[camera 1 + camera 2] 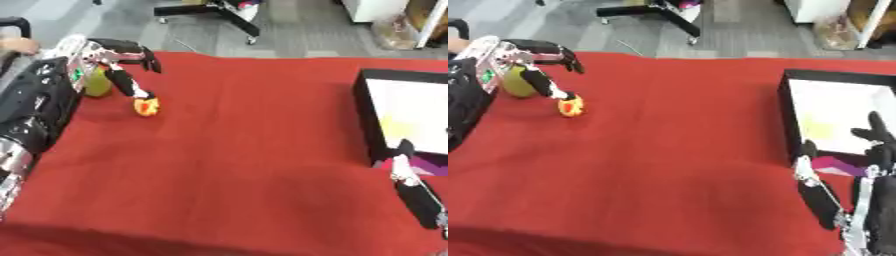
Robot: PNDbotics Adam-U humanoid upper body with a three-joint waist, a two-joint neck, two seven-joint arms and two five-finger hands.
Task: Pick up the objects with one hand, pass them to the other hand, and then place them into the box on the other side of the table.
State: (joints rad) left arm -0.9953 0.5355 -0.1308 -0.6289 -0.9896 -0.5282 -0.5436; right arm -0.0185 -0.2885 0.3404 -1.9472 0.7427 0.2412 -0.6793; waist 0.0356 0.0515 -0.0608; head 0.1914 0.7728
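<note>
Reaching in from the far left corner of the red-covered counter (236,165), left hand (522,62) with fingers (557,54) spread and uncurled, gripping nothing. Lay just beyond and below one extended fingertip, a small orange-and-yellow object (570,106), touching or nearly touching it, too rounded to give a clear long axis. Sat tucked under the palm, closer to the wrist, a yellow-green round object (516,82); contact with the hand could not be told. Stood well apart at the right edge, a black-walled box (785,120) with a pale floor, holding a faint yellowish patch, nature unclear; something magenta showed just outside its near corner. Waited at the lower right beside that box, right hand (872,145), fingers up and relaxed, empty. Judged the left hand by far the nearer to both objects, so a closing of fingers downward and toward the orange piece looked like the coming move, with the handover across the middle not yet begun.
</note>
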